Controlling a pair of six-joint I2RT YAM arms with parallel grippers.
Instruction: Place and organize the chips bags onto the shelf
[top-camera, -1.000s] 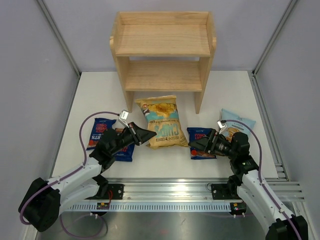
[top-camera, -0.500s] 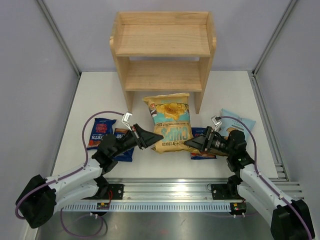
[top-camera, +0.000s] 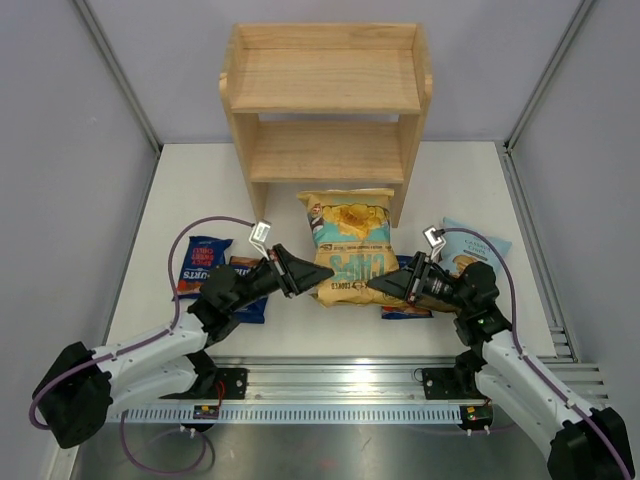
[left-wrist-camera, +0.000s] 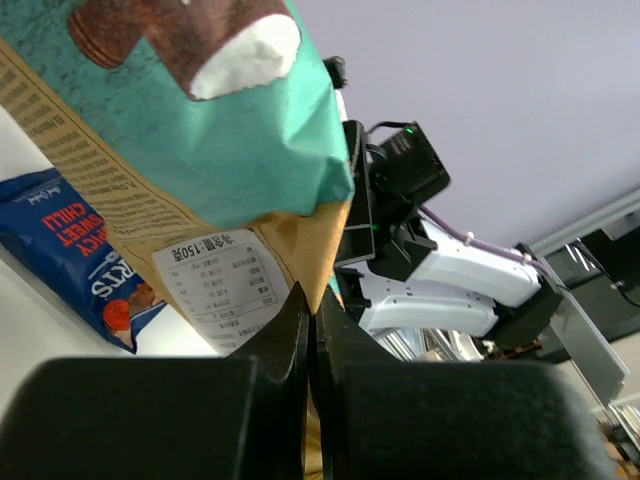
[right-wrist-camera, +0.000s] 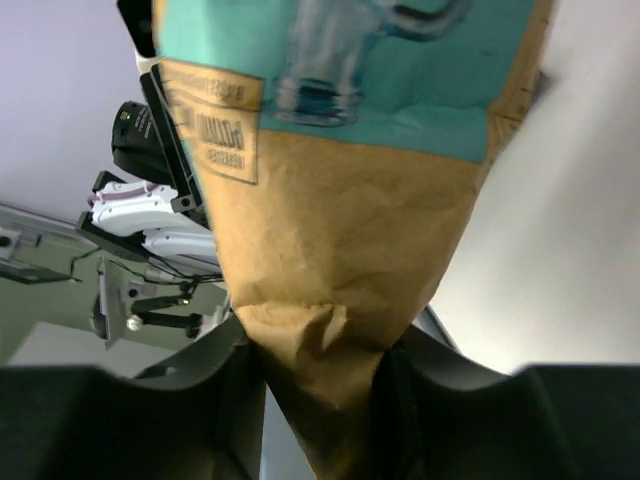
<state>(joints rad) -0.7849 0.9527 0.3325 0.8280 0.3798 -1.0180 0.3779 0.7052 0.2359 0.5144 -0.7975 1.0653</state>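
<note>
Table (top-camera: 200, 190), contents:
- Shelf (top-camera: 325, 100): far centre.
- Large bag (top-camera: 350, 245): directly before the shelf, between left gripper (top-camera: 325, 273) at its near-left corner and right gripper (top-camera: 375, 285) at its near-right corner.
- First small bag (top-camera: 203, 263): far left.
- Second small bag (top-camera: 250, 308): just right of the first, under the left arm.
- Third small bag (top-camera: 400, 310): just right of the large bag.
- Cassava bag (top-camera: 480, 245): rightmost.

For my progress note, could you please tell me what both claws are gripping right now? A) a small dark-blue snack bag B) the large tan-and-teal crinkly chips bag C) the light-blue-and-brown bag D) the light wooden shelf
B: the left claw and right claw each pinch a near corner of the large tan-and-teal crinkly chips bag, as both wrist views show.
</note>
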